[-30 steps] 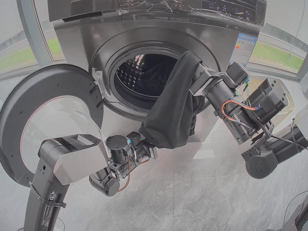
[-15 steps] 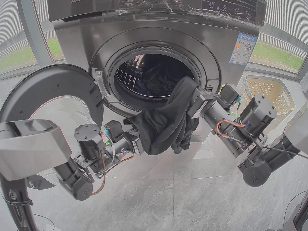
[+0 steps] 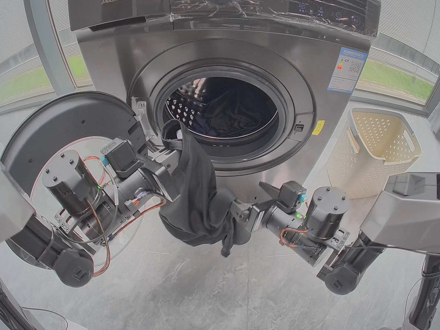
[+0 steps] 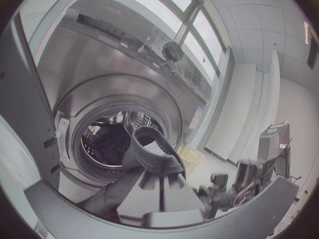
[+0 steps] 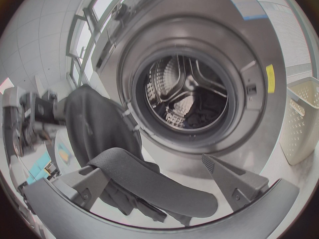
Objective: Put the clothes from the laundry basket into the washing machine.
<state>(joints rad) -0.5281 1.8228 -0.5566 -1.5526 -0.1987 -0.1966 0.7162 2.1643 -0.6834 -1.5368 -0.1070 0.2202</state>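
A black garment [image 3: 195, 193] hangs in front of the washing machine [image 3: 220, 46], below the lower left of its round opening. My left gripper [image 3: 170, 139] is shut on the garment's waistband [image 4: 156, 153] and holds it up beside the door hinge. My right gripper [image 3: 252, 205] sits lower, under the opening, and is open. A fold of the garment [image 5: 149, 183] lies draped over one of its fingers [image 5: 87, 180], and the other finger [image 5: 229, 180] is bare. Dark clothes [image 3: 233, 113] lie inside the drum.
The machine's round door [image 3: 68, 129] stands swung open on the left, behind my left arm. A cream laundry basket [image 3: 380, 115] stands on the floor at the right, next to the machine. Grey tiled floor [image 3: 229, 289] lies below both arms.
My left arm has risen with the garment's end from below the opening to its lower left rim. My right arm has dropped from the opening's right side to beneath it.
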